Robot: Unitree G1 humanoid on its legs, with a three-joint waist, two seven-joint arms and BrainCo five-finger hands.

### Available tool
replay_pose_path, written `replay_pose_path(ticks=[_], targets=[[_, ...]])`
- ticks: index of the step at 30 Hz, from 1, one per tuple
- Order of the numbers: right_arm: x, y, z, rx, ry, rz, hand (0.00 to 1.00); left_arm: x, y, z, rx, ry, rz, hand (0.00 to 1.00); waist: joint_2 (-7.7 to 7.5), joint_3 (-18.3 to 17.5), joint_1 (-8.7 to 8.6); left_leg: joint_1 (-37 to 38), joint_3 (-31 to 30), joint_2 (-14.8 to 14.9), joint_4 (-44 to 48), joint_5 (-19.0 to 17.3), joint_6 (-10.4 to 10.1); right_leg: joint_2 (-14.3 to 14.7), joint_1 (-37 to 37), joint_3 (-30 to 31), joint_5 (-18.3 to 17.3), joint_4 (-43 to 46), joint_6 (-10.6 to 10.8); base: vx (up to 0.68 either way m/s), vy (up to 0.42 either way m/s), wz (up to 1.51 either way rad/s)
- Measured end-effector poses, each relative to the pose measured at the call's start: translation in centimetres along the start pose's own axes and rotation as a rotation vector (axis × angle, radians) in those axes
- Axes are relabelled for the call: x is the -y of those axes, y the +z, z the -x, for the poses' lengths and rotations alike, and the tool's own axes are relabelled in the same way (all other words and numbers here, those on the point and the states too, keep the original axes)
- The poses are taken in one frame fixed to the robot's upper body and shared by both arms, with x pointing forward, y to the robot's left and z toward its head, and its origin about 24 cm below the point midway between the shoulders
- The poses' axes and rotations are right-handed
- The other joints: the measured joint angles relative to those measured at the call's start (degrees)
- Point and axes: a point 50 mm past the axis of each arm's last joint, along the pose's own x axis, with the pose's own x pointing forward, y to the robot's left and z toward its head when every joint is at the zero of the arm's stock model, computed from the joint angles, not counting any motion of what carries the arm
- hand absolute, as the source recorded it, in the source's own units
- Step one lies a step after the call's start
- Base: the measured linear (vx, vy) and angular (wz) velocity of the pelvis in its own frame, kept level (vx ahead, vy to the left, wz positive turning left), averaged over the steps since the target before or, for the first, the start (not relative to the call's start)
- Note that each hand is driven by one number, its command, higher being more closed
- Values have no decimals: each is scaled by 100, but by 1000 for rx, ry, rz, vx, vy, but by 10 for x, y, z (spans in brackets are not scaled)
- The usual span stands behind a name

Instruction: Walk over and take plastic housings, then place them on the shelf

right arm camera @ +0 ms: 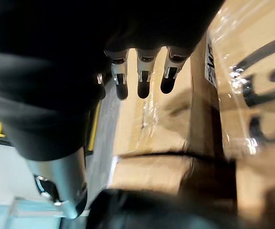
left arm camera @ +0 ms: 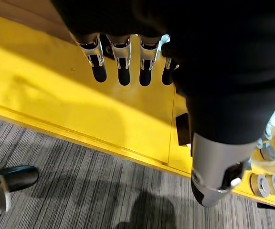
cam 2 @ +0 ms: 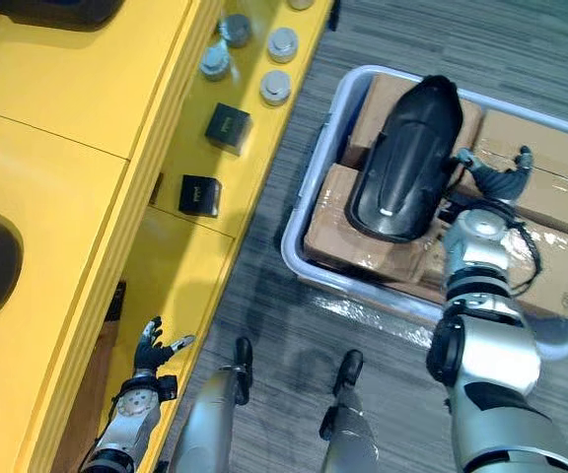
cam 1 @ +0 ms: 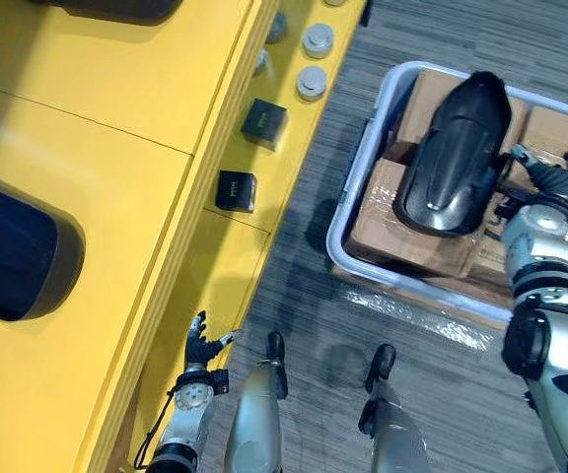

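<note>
Pick step: your right hand (cam 1: 548, 172), fingers spread, sits beside the black housing (cam 1: 459, 148) in the bin (cam 1: 351, 187); next, close round its edge. Left hand (cam 1: 202, 347) hangs slack

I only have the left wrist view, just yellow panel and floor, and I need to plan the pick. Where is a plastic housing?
Observer: A black plastic housing lies on wrapped cardboard boxes in a pale bin on the floor, to the robot's right.
Operator: Is the right hand on it?
Observer: The right hand is beside it over the boxes, fingers spread and holding nothing.
Operator: Is anything on the shelf already?
Observer: Yes, another dark housing lies on top of the yellow shelf.
</note>
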Motion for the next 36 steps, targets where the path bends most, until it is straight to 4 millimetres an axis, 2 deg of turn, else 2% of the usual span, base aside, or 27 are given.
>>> replay_pose_path(ticks=[2, 3, 4, 6, 11, 13, 18, 22, 26, 28, 31, 32, 36], targets=[[10, 0, -3, -16, -21, 19, 0, 7, -3, 2, -11, -30, -10, 0, 0, 2, -16, -155, -25, 77, 238, -7, 2, 46, -9, 6, 0, 23, -1, 31, -22, -5], [21, 4, -7, -10, -41, 49, 0, 14, -4, 3, -19, -48, -5, 0, 7, 0, -24, -348, -207, 16, 243, -141, -25, 36, -64, 14, -1, 64, -2, 0, 34, -2], [25, 7, -9, -4, -46, 54, 0, 16, -4, 3, -21, -51, -1, 0, 16, -6, -6, -338, -262, -20, 57, -83, 19, 49, -117, 14, -6, 104, -4, -10, 93, -5], [41, 11, -14, -11, -59, 70, 0, 20, -1, -2, -21, -63, -6, 0, 17, -4, 52, -460, -325, -74, 94, -121, -31, -30, -424, -38, -114, 442, 28, 12, 127, 6], [36, 8, -14, -55, -7, 121, 0, 14, 5, -8, -12, -42, 15, 0, 17, -2, 198, -627, -479, -107, 436, -123, -28, -99, -550, -189, -177, 887, -49, -7, 104, 11], [33, 9, -14, -47, 16, 161, 0, 14, 9, -10, -4, -38, 29, 0, 16, -2, 200, -665, -505, -132, 435, -123, -28, -111, -587, -217, -249, 969, -10, -71, 28, 13], [27, 18, -14, -21, 39, 192, 0, 18, 14, -12, -1, -33, 77, 0, 12, 0, 198, -758, -544, -125, 393, -122, -29, -125, -751, -328, -439, 1150, -78, -105, -22, 3], [12, 21, -10, 13, 68, 200, 0, 23, 13, -10, -9, -36, 92, 0, 7, 3, 194, -693, -494, -118, 242, -121, -31, -124, -778, -319, -499, 1148, -86, -127, -30, -4], [-10, 42, -3, 136, 67, 190, 0, 22, 10, -8, -21, -13, 100, 0, -8, 9, 174, -689, -427, -105, 232, -97, -24, -127, -832, -275, -488, 1162, -99, -116, 4, -9], [-24, 60, 5, 245, 69, 187, 0, 19, 5, -6, -35, 16, 100, 0, -124, 21, 153, -603, -329, -91, 163, -69, -13, -123, -855, -167, -454, 1183, -107, -67, 13, -16], [-40, 70, 16, 326, 80, 180, 0, 16, -1, -2, -51, 29, 103, 0, -280, -17, 75, -524, -249, -88, 86, -23, -28, -130, -845, -109, -409, 1136, -111, -7, 8, -12], [-48, 72, 22, 345, 92, 166, 0, 15, 0, -3, -47, 36, 108, 0, -359, -16, 27, -509, -224, -94, 22, 39, -37, -128, -846, -105, -357, 1075, -127, 20, 5, -4], [-66, 62, 30, 318, 135, 146, 0, 17, 3, -3, -38, 39, 135, 0, -393, -20, 34, -466, -191, -92, -133, 136, -59, -105, -817, -101, -234, 908, -159, 0, 0, 0]])
